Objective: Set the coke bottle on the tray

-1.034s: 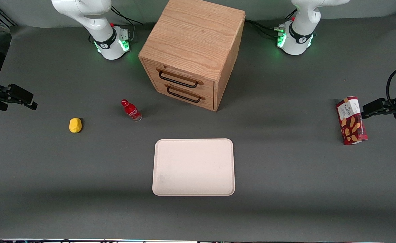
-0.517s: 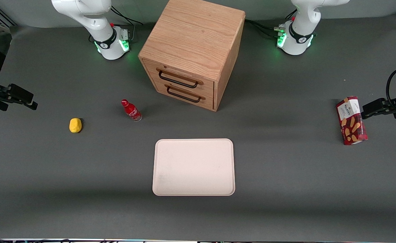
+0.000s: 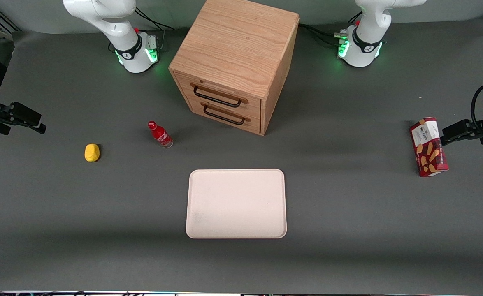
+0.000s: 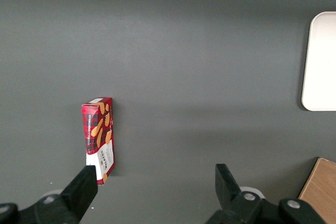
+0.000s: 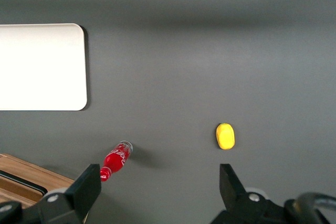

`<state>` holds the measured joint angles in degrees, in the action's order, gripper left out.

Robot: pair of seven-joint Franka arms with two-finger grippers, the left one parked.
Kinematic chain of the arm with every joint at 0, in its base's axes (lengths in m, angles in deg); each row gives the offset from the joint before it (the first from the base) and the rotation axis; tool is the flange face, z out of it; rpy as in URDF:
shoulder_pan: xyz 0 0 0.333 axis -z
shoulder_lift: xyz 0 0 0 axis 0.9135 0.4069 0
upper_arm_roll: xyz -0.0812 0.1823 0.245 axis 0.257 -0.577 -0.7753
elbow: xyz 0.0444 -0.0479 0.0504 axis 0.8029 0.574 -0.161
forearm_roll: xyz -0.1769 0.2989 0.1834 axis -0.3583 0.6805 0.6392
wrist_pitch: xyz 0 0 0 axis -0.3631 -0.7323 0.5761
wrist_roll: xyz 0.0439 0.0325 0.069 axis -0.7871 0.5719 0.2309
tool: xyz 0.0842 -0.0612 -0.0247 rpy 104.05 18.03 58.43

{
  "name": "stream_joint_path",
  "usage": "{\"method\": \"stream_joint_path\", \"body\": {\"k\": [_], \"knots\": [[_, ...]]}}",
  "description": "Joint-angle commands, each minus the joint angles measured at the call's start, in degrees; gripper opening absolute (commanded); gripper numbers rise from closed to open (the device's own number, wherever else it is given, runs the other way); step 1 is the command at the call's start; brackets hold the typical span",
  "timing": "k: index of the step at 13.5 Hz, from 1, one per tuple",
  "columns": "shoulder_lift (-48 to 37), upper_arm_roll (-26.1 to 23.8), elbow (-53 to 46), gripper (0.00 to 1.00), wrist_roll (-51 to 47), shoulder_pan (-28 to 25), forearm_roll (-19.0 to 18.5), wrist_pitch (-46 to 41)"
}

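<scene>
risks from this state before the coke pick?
1. The coke bottle stands upright, small and narrow; an off-centre approach by the open gripper, which is high above the table, would likely tip it.
2. The yellow object sits beside the bottle toward the working arm's end; a wide descent might nudge it.
3. The wooden cabinet stands close to the bottle and farther from the camera than the tray; a loose carry could clip it.

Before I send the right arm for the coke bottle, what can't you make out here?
- Gripper: front view shows it high at the working arm's end of the table, its arm cut by the frame edge; jaws spread wide.
- Coke bottle: label script too small.
- Wooden cabinet: drawers closed, contents hidden.
- Tray: edge-cut in both wrist views.
</scene>
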<state>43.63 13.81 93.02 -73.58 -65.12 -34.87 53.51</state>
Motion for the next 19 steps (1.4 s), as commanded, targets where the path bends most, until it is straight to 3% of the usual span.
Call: {"method": "stream_joint_path", "body": {"k": [1,9,15,17,19], "knots": [[-0.07,0.6,-0.49,1.0,0.28,-3.49,1.08,-0.82],[-0.42,0.78,0.21,1.0,-16.41,-17.47,0.91,-2.13],[-7.09,1.3,10.48,1.0,-16.33,-22.74,0.73,-3.55],[-9.02,5.94,14.43,1.0,-16.33,-27.56,0.73,-2.94],[-11.3,7.28,17.51,1.0,-16.42,-28.9,0.64,-2.32]]}}
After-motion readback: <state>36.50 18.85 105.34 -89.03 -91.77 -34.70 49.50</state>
